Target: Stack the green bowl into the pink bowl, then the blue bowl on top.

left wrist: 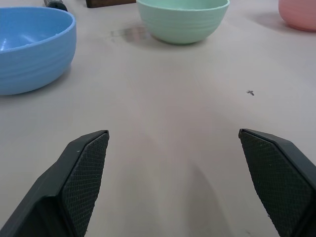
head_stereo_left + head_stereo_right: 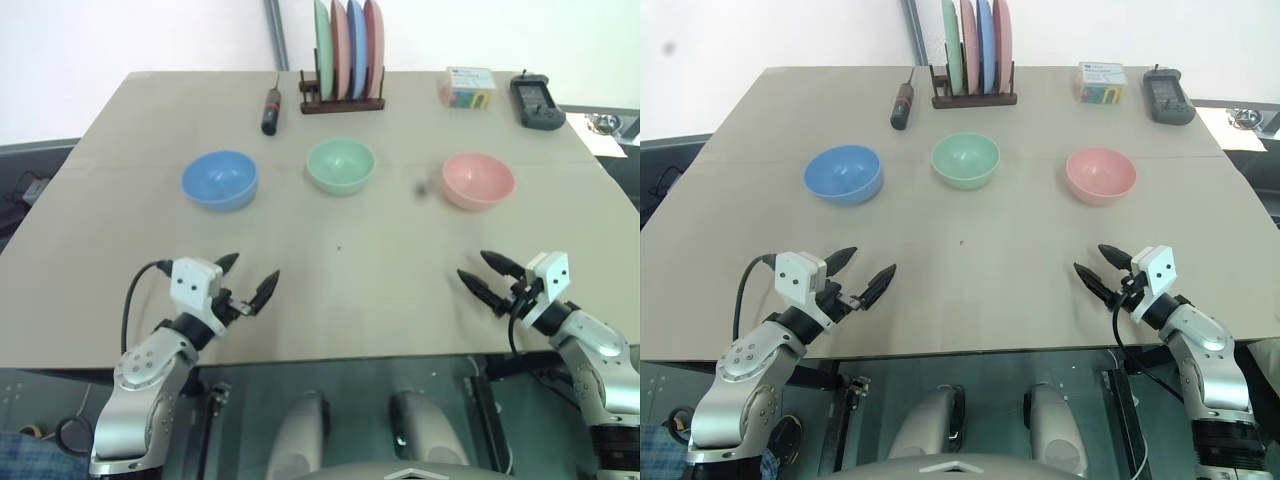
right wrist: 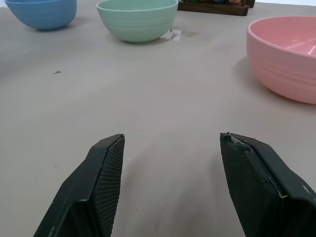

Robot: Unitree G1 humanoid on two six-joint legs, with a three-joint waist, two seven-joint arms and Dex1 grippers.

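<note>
- So, nothing is stacked yet: the three bowls sit apart in a row across the far half of the table (image 2: 330,290), and I judge the step in hand to be the first reach for the green bowl (image 2: 341,165).
- My left gripper (image 2: 249,278) hangs low near the front edge with its jaws spread wide and nothing between them; my right gripper (image 2: 484,275) sits likewise on the other side, jaws parted and empty.
- The green bowl stands in the middle of the row, the blue bowl (image 2: 219,179) to its left and the pink bowl (image 2: 478,180) to its right, each well clear of its neighbour.
- To do this well, I'd bring one finger inside the green bowl's rim and one outside, pinching the wall on the near side, because the bowl looks too broad to span whole.
- I'd lift it straight up before carrying it across, so it clears the pink rim, then lower it centred and level.
- The green bowl is a pale mint, round, smooth plastic with faint rings on its outer wall, upright and empty.
- Behind it a plate rack (image 2: 343,100) and a screwdriver (image 2: 271,108) lie clear of my path.
</note>
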